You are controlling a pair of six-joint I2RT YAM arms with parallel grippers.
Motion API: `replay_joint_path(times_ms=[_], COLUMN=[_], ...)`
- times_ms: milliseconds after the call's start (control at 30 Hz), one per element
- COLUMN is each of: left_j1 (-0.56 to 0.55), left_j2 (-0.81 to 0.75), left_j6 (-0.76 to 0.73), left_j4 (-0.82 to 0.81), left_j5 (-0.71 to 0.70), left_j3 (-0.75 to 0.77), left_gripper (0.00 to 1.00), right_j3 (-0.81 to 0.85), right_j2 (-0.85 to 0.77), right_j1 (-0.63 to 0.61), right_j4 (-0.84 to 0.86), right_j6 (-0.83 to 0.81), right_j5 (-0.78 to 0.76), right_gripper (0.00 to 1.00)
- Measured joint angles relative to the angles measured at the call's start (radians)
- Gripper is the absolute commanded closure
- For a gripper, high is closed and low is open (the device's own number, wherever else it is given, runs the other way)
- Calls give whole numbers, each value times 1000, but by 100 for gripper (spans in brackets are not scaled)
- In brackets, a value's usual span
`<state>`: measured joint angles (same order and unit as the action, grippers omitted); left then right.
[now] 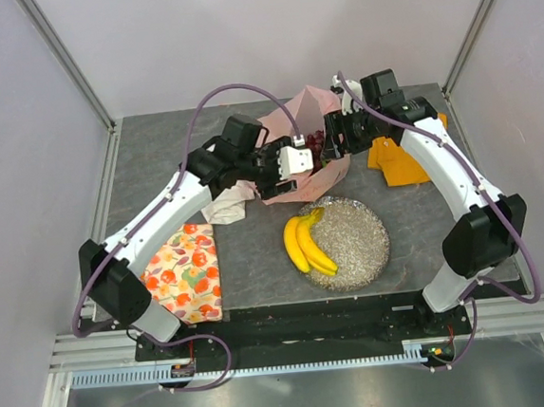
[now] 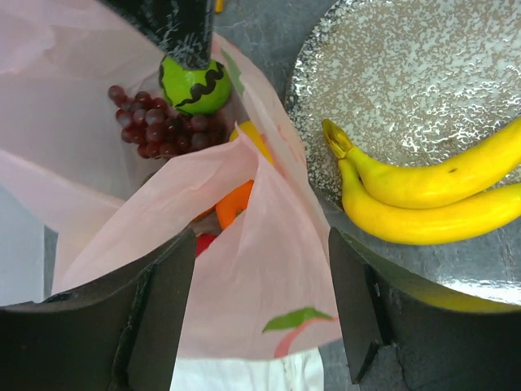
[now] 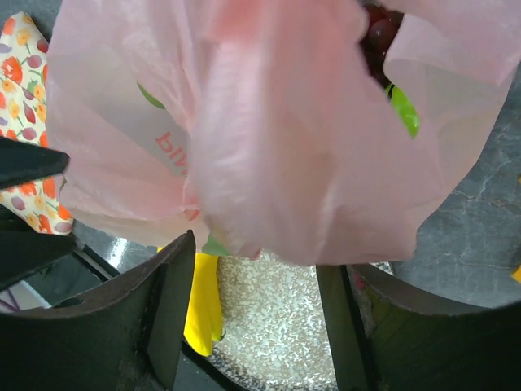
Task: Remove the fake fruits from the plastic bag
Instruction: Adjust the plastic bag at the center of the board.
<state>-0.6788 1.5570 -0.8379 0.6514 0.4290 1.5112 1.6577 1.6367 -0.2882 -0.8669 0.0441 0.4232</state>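
Reading from the left, we are seeing a flowered cloth point(image 1: 185, 273) lying flat at the near edge of the table point(image 1: 259, 271), well apart from the work, and a crumpled white cloth point(image 1: 227, 207) lying just beside the bag. The left gripper point(image 2: 262, 269) is standing with its fingers spread, straddling a fold of the pink bag point(image 1: 304, 110) below its mouth. We are judging that it is closing to pinch the near wall, though no pinch is showing yet. Inside the opening the grapes point(image 2: 155, 122), the green fruit point(image 2: 194, 88) and an orange point(image 2: 234, 204) are lying piled together, so these are waiting to come out. The right gripper point(image 3: 252, 265) is reaching in from the far side, fingers apart, both of them up at the bag's rim. Whether it is gripping anything we cannot tell, as plastic is veiling its own view. In front of the bag, the bananas point(image 1: 306, 243) are lying across the left rim of the silver dish point(image 1: 366, 243), which we are taking to be the drop-off place.
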Motion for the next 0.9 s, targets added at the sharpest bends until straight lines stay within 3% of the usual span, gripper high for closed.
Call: replay_joint_path(times_ms=[100, 333, 500, 567, 600, 900], left_j1=[-24, -89, -76, -69, -68, -35], left_j2=[40, 106, 153, 151, 150, 59], left_j6=[-24, -57, -52, -51, -46, 27], left_j4=[4, 28, 80, 99, 107, 149], left_j5=[-9, -107, -156, -163, -166, -161], left_j3=[18, 79, 142, 141, 138, 63], left_gripper=[34, 59, 67, 93, 98, 98], right_j3=[11, 135, 103, 47, 19, -50], right_j2=[22, 10, -77, -121, -137, -2], right_j1=[23, 46, 44, 42, 41, -8], right_j4=[-6, -4, 103, 188, 232, 463], right_j6=[27, 41, 96, 137, 171, 342], right_j5=[19, 99, 237, 271, 289, 335], right_gripper=[35, 35, 35, 36, 37, 53])
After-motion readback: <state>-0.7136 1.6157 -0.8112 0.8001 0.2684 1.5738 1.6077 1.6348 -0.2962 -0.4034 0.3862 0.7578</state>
